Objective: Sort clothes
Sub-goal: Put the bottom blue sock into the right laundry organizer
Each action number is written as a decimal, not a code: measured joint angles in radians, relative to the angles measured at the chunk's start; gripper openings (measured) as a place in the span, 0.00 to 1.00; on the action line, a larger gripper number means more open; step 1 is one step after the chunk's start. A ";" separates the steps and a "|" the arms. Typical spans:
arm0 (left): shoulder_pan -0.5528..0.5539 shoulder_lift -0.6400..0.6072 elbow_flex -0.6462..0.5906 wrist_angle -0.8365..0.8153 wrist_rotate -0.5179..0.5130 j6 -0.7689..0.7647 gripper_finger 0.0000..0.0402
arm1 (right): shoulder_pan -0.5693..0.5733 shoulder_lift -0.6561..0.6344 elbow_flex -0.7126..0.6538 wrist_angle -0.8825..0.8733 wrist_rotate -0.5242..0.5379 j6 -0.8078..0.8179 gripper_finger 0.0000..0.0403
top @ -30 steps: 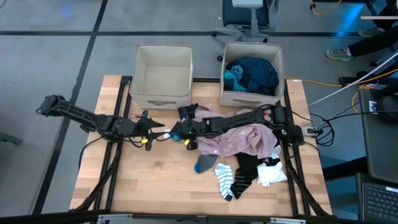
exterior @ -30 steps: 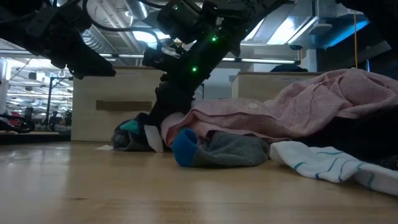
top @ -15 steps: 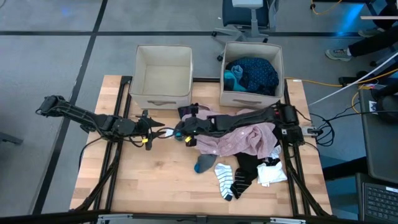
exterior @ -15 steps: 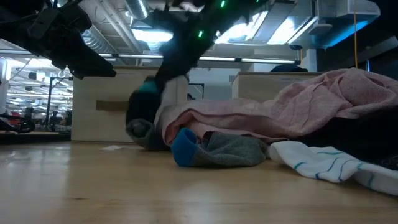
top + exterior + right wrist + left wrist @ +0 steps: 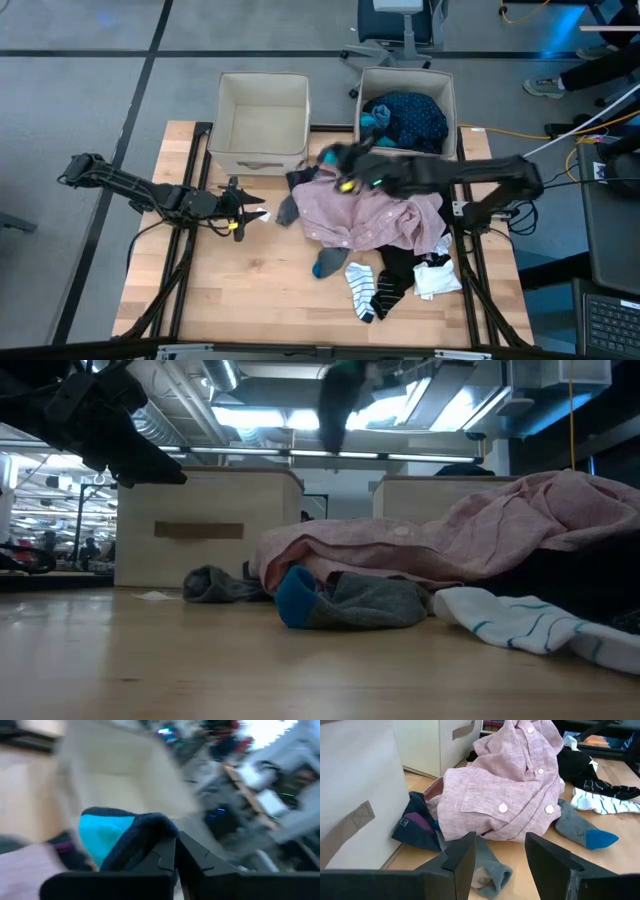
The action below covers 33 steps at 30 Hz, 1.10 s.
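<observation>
My right gripper (image 5: 336, 158) is raised above the table's far middle, between the two bins, and is shut on a dark sock with a turquoise end (image 5: 107, 834). The sock also shows blurred in the low view (image 5: 338, 400). A pink shirt (image 5: 372, 215) lies heaped on the table, over black pieces (image 5: 400, 262). A grey sock (image 5: 288, 209) lies flat at the shirt's left edge. My left gripper (image 5: 256, 213) is open and empty, level well above the table, pointing at that grey sock (image 5: 489, 870). My right gripper pinches the sock between its two shut fingers at a dark bunched part (image 5: 150, 836) next to the turquoise end. The sock is lifted clear of the table and hangs below the gripper (image 5: 336, 415).
The left beige bin (image 5: 262, 100) holds nothing. The right bin (image 5: 438, 85) holds a navy dotted top and a teal piece. A grey sock with a blue toe (image 5: 326, 264), striped socks (image 5: 368, 290) and a white sock (image 5: 436, 280) lie near the front. A dark sock (image 5: 414, 824) lies by the bin.
My right gripper has risen from the table at the pink shirt's left edge and swung up toward the far edge and the right bin, carrying the dark turquoise-ended sock. The grey sock, lifted a little with it, has fallen back onto the table.
</observation>
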 joint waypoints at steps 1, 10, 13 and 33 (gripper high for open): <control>0.000 0.000 0.000 0.000 0.000 -0.002 0.40 | -0.011 -0.035 0.000 -0.015 0.026 -0.002 0.03; 0.000 0.000 0.000 0.000 0.000 -0.003 0.40 | -0.244 -0.239 0.000 -0.170 0.051 0.082 0.02; 0.000 0.000 0.000 0.000 0.000 -0.001 0.40 | -0.359 -0.244 0.000 -0.249 -0.046 0.145 0.03; 0.148 0.000 -0.037 0.216 -0.149 0.277 0.40 | -0.670 -0.216 -0.629 0.412 -0.412 0.181 0.03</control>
